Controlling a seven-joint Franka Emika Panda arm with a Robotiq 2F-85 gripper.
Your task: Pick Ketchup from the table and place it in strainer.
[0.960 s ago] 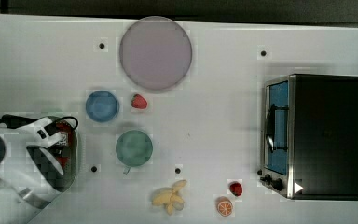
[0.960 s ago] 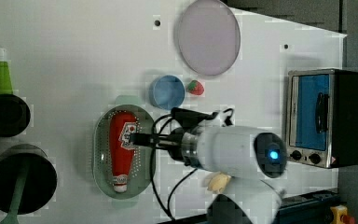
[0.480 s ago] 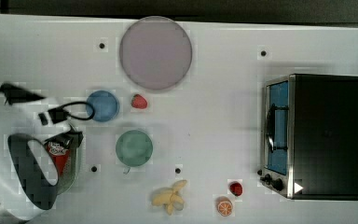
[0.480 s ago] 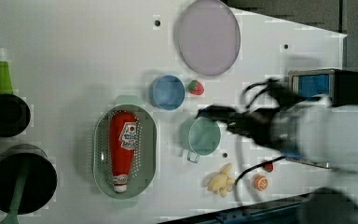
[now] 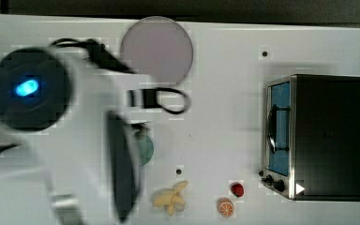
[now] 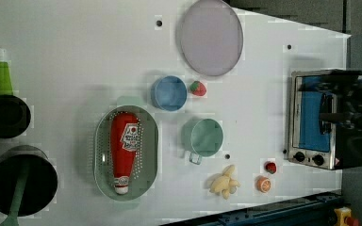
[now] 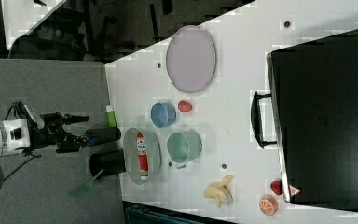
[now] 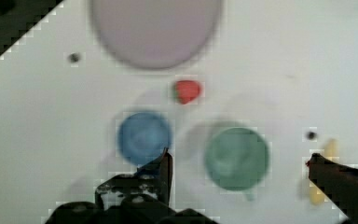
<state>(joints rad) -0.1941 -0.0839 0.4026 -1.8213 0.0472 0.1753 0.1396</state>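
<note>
The ketchup [image 6: 124, 152] lies lengthwise inside the strainer [image 6: 149, 155], cap toward the left view's lower edge, and touches nothing but the perforated floor. The gripper [image 8: 240, 161] is released and empty, its fingers [image 8: 165, 170] spread wide high above the desk [image 6: 75, 56], with the blue bowl [image 8: 144, 137] and green cup [image 8: 236, 158] beneath it and the strawberry [image 8: 187, 91] farther off; the strainer sits apart from the gripper, to the side of the bowl. In the right view the gripper [image 7: 77, 128] stands well clear of the strainer [image 7: 131, 140]. By this evidence the placing step appears complete; the retreat is in hand, and the next move calls only for a clear, collision-free withdrawal.
</note>
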